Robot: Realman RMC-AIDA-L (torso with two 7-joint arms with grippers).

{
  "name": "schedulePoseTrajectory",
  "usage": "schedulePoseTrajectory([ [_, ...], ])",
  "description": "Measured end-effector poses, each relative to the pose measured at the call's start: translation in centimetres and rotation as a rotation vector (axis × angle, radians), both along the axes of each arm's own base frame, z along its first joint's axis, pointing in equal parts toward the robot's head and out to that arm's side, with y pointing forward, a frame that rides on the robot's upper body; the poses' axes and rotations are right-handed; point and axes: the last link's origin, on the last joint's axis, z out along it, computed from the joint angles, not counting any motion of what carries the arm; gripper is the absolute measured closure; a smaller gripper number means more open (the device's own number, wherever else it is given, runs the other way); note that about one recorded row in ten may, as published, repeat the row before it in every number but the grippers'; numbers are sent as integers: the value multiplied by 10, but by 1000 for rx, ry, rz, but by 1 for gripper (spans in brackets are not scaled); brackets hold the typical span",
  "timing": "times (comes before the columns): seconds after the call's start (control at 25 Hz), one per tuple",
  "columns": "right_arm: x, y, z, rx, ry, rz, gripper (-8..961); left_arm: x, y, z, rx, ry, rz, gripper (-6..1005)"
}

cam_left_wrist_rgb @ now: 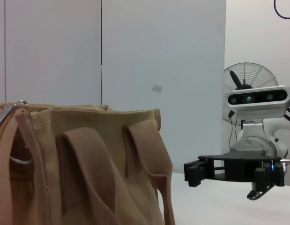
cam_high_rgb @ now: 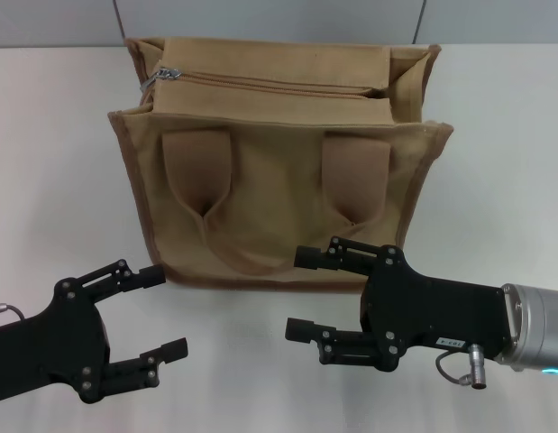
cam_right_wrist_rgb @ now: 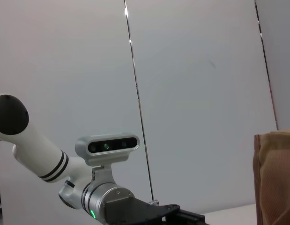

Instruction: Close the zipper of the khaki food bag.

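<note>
White table point(cam_high_rgb: 62, 135): khaki food bag point(cam_high_rgb: 279, 180) beyond both open-jawed grippers.

Matte black left end effector point(cam_high_rgb: 157, 317) showed angular linkage fingers dotted with small screws. The matte black right end effector point(cam_high_rgb: 304, 294) matched it, with a white label, silver cylindrical wrist, thin looping cable and metal plug.

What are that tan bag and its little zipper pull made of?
The khaki food bag looks like matte woven canvas: the cloth creases and sags softly, and its strap handles match it. The zipper pull seems to be metal, judging by its silvery shine, though that could be plating.
</note>
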Motion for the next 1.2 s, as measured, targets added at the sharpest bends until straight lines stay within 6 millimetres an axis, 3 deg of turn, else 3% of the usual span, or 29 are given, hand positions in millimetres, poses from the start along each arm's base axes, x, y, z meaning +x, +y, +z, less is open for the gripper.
schedulePoseTrajectory([
  [0.52,4,-3,0,-1,4,-27,205,-2,-1,4,60,-36,28,194],
  [0.8,5,-3,-1,-5,10,-46,205,-16,4,31,467,-235,220,195],
  [0.84,5,-3,-1,-2,15,-53,204,-17,7,33,565,-263,248,195],
  [0.96,5,-2,-1,4,23,-66,204,-15,18,32,613,-290,277,196],
  [1.2,6,-3,0,5,25,-72,204,6,47,24,565,-300,204,217],
])
